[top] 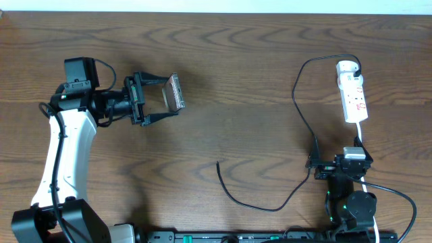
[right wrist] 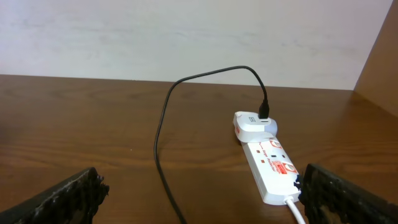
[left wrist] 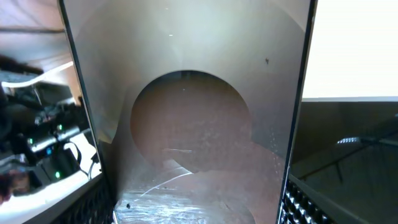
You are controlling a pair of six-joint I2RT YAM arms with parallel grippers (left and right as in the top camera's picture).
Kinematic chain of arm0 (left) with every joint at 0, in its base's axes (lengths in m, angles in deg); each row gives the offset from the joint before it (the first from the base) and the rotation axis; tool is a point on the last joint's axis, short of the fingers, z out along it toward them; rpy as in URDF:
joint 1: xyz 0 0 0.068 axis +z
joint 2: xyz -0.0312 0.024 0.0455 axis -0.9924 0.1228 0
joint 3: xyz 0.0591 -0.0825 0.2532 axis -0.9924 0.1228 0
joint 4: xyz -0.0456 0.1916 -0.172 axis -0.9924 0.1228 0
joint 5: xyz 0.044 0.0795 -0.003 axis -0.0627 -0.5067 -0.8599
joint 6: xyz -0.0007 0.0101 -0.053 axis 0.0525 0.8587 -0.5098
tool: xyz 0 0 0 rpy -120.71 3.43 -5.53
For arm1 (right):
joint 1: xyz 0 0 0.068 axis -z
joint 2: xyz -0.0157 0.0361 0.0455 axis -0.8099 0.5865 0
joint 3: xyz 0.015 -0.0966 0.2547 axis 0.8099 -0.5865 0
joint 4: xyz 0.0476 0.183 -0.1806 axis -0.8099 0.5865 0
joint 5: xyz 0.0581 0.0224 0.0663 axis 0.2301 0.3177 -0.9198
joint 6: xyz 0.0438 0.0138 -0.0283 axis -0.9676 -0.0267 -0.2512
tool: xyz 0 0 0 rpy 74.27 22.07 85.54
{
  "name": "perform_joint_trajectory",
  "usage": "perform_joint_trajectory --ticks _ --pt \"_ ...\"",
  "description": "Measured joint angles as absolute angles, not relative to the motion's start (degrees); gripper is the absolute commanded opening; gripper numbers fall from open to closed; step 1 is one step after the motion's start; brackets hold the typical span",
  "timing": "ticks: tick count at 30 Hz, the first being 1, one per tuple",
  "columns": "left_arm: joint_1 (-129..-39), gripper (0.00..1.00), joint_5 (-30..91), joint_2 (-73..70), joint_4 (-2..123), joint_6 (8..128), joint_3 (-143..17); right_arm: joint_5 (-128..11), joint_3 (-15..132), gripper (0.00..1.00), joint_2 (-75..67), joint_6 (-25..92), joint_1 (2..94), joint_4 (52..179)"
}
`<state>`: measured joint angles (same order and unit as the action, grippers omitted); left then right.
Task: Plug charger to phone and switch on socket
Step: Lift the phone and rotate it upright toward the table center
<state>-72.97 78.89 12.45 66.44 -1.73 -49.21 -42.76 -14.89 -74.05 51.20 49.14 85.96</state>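
Phone [top: 176, 93] is clamped between the fingers of your left gripper [top: 170, 96], at the left side of the table [top: 236, 54]. From above you see it foreshortened, tipped up on end. In the left wrist view its glossy brownish-grey face [left wrist: 186, 124] fills the frame between the two finger pads [left wrist: 99, 208], showing only blurred reflections.

Charger [top: 300, 121] lies well apart from the phone, on the right half of the table. Its thin black cable loops out from a white adapter [top: 347, 67] at the far end of the socket [top: 354, 101], runs down past your right gripper [top: 339, 162], then curves left. The free end [top: 218, 163] rests on bare wood near the middle of the table, touching nothing.

The socket is a white strip with red markings [right wrist: 281, 167], lying at the far right, with a white cord [right wrist: 295, 208] leaving its near end. You cannot tell the switch position.

Your right gripper [right wrist: 200, 179] sits just in front of the socket with its fingers wide apart, holding nothing.
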Motion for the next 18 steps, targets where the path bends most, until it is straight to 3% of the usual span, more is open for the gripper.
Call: perform_joint_trajectory --ticks 18 --pt "-73.0 0.07 54.4 12.5 67.0 29.6 -49.2 -42.8 -14.9 0.99 -74.1 51.2 49.1 86.0"
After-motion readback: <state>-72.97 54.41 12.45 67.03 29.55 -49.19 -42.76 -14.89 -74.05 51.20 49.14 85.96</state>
